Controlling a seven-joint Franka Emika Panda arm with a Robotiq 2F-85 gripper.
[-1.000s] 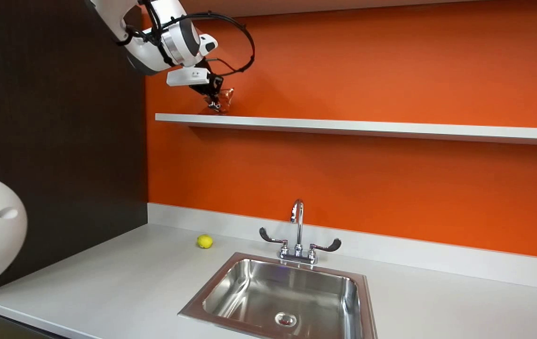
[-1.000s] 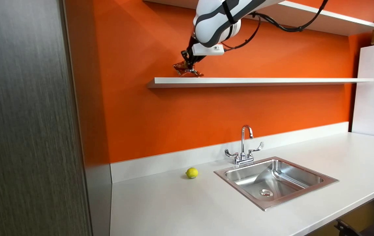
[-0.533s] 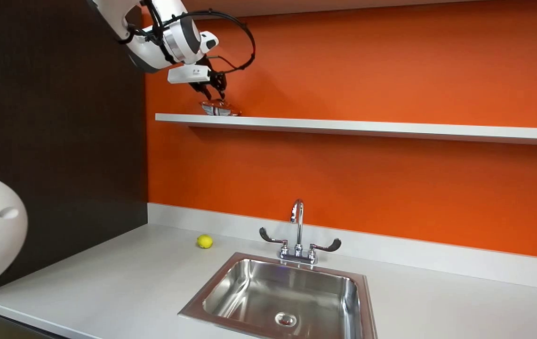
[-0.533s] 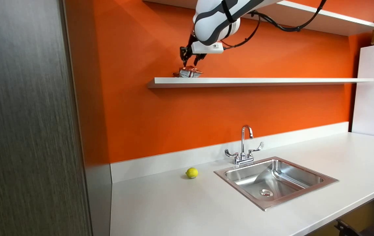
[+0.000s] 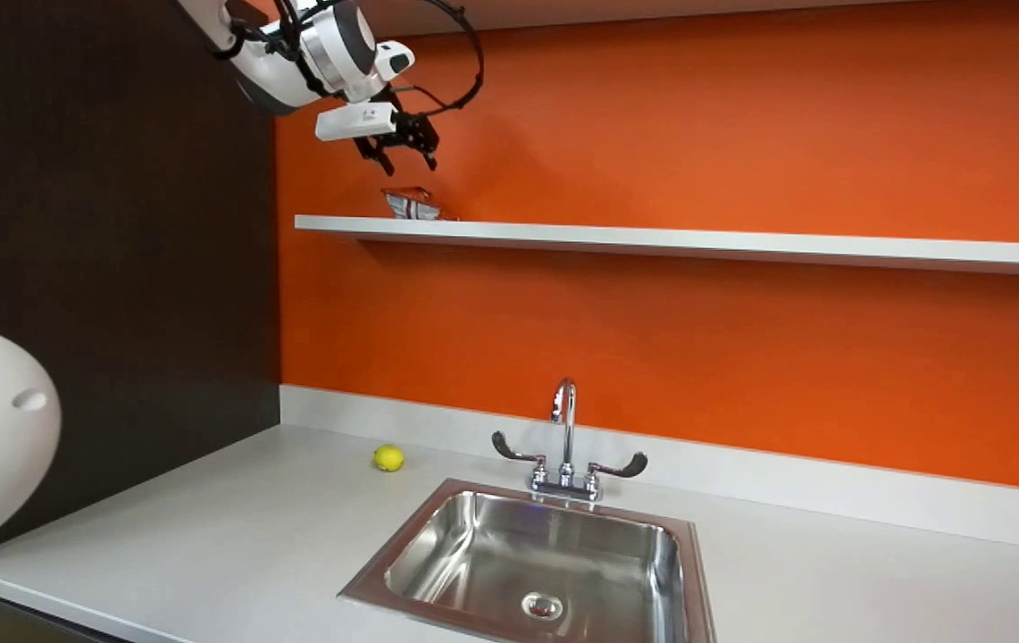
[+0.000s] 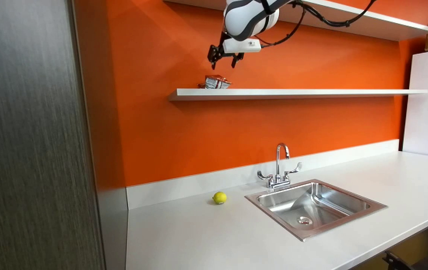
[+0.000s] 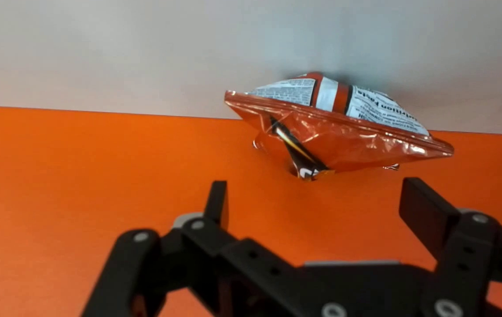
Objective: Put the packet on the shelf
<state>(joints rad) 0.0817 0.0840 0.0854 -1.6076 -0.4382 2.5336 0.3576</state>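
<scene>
The crinkled red-orange packet [image 5: 411, 207] rests on the pale wall shelf [image 5: 652, 238], close to its end, in both exterior views. Its silvery printed back and clear red sealed edge show in the wrist view, where the packet [image 7: 343, 125] lies against the meeting line of shelf [image 7: 101, 57] and orange wall. Just above it hangs my gripper [image 6: 223, 66], fingers spread wide with air between them and a gap down to the packet [image 6: 217, 81]. In the wrist view both fingers [image 7: 218, 202] stand far apart and touch nothing.
Above the arm runs an upper shelf [image 6: 371, 22]. A dark panel [image 5: 116, 223] rises beside the shelf's end. Below, a yellow ball [image 5: 388, 458] sits on the countertop [image 5: 205, 536] near the steel sink [image 5: 429, 589] and its faucet [image 5: 567, 429].
A second ago my gripper was shut on the packet at the shelf. It has opened and let go; the packet has settled on the shelf, and the arm has risen away from it.
</scene>
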